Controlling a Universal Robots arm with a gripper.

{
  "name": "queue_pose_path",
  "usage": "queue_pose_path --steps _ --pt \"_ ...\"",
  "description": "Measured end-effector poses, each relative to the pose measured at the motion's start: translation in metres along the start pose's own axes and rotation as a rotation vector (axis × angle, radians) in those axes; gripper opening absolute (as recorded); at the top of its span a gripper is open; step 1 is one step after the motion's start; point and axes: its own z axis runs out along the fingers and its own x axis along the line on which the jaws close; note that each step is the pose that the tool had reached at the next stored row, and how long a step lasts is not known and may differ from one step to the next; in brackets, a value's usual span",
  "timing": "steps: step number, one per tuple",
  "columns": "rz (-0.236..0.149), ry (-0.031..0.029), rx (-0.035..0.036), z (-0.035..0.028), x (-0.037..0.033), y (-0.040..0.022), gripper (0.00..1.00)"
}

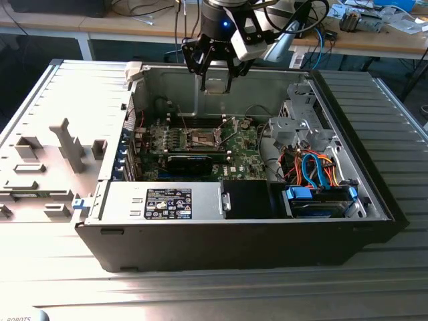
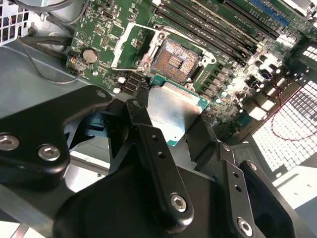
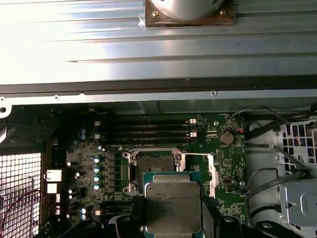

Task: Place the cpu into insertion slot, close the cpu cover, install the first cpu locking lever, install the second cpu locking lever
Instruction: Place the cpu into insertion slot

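Note:
My gripper point(image 1: 215, 83) hangs above the open computer case, shut on the cpu point(image 2: 173, 110), a flat silver-grey square chip clamped by its edges between the two black fingers point(image 2: 144, 130). The same chip point(image 3: 173, 204) shows in the first wrist view. On the green motherboard below lies the insertion slot point(image 2: 175, 59) point(image 3: 154, 166) point(image 1: 202, 138), its dark contact field bare. The cpu is held well above the slot, not touching it. The cpu cover point(image 2: 128, 47) stands swung open beside the slot.
Long black memory slots point(image 3: 148, 130) run beside the socket. The black case wall point(image 1: 234, 249) rings the board, with a drive cage and coloured cables point(image 1: 314, 170) at the exterior view's right. A grey fixture with upright blocks point(image 1: 47, 167) sits on the table at the exterior view's left.

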Motion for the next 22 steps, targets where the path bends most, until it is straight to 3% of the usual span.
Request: queue_pose_path --steps 10,22 --pt "0.033 -0.0025 -0.0007 0.0003 0.0 0.0 0.54" --pt "0.045 -0.0033 -0.0008 0.0002 0.0 0.0 0.54"
